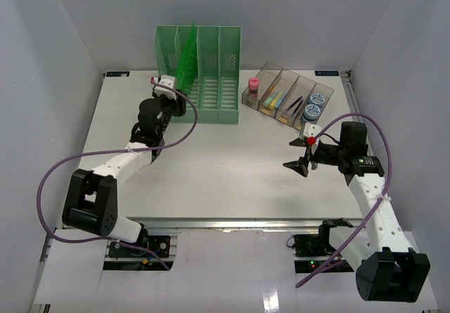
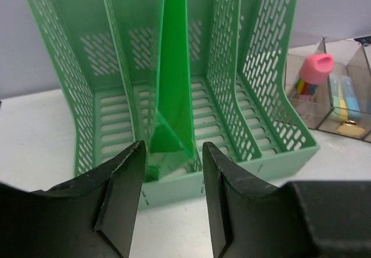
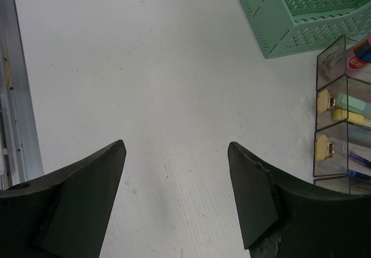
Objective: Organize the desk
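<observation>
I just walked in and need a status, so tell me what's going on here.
Two robot arms are tidying the desk. The left gripper sits open right in front of the green file rack, facing a bright green folder that stands tilted in one slot; it holds nothing. The right gripper hovers open and empty over bare desk, near the clear organizer of small stationery.

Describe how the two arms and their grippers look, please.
The left arm and right arm have white links and black joints; a purple cable loops along each. The left gripper and right gripper have black, wedge-shaped fingers.
</observation>
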You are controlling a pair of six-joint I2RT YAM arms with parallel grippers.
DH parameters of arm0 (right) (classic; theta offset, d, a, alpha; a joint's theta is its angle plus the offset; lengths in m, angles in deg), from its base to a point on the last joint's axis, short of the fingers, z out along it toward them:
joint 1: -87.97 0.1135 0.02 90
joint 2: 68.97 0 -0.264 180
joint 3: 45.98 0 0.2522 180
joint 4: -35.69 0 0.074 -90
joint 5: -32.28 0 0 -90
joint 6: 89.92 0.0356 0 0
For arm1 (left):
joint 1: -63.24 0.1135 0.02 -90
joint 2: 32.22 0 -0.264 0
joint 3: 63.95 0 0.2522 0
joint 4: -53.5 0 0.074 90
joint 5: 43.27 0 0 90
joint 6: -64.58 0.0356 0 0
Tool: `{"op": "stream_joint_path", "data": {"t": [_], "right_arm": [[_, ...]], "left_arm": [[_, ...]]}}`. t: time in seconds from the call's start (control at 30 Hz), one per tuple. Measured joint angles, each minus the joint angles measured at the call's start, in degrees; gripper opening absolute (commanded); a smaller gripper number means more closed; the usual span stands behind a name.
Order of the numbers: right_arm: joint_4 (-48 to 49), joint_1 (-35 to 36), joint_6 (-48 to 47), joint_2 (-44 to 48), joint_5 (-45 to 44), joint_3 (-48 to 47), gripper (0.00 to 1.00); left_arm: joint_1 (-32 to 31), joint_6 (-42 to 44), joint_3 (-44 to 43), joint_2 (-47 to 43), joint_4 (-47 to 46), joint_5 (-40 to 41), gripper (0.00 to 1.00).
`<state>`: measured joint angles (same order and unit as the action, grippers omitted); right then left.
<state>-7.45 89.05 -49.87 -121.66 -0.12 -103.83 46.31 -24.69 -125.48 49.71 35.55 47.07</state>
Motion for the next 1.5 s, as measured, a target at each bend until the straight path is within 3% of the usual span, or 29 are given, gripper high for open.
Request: {"op": "stream_joint_path", "data": {"t": [0.07, 0.17, 0.43, 0.53, 0.63, 0.8, 1.13, 1.27, 1.4, 1.5], "right_arm": [[-0.28, 0.0, -0.03, -0.09, 0.0, 0.0, 0.78], [-0.5, -0.02, -0.09, -0.21, -0.01, 0.0, 0.78], [-0.66, -0.22, -0.46, -0.3, -0.02, 0.0, 0.78], [-0.68, -0.22, -0.51, -0.3, -0.01, 0.0, 0.78], [-0.69, -0.22, -0.61, -0.3, 0.0, 0.0, 0.78], [-0.74, -1.58, -0.67, -0.3, 0.02, 0.0, 0.78], [-0.82, -2.17, -0.65, -0.3, 0.01, 0.0, 0.81], [-0.8, -2.3, -0.46, -0.42, -0.03, 0.0, 0.93], [-0.72, -2.77, 0.17, -1.34, -0.26, 0.0, 0.9], [-0.57, -3.09, 0.98, -1.85, -1.03, 0.0, 0.9]], "left_arm": [[0.0, 0.37, -1.56, 1.18, -0.62, 0.55, 0.18], [0.23, 1.2, -3.88, 1.7, 0.4, 1.86, 0.1], [0.42, 1.27, -15.37, 4.44, 10.79, 3.27, 0.12], [0.42, 1.35, -19.78, 6.25, 14.25, 3.29, 0.24], [0.42, 0.96, -23.88, 8.34, 17.93, 3.35, 0.63], [0.42, -0.49, -30.59, 13.0, 22.11, 3.54, 0.83], [0.44, -3.26, -31.42, 8.65, 25.57, 2.42, 0.98], [0.44, -5.19, -26.44, -3.37, 25.61, 1.28, 0.98], [0.44, -7.22, -17.88, -18.66, 25.28, -2.19, 0.98], [0.64, -8.12, -8.42, -29.99, 23.98, -9.17, 0.98]]}}
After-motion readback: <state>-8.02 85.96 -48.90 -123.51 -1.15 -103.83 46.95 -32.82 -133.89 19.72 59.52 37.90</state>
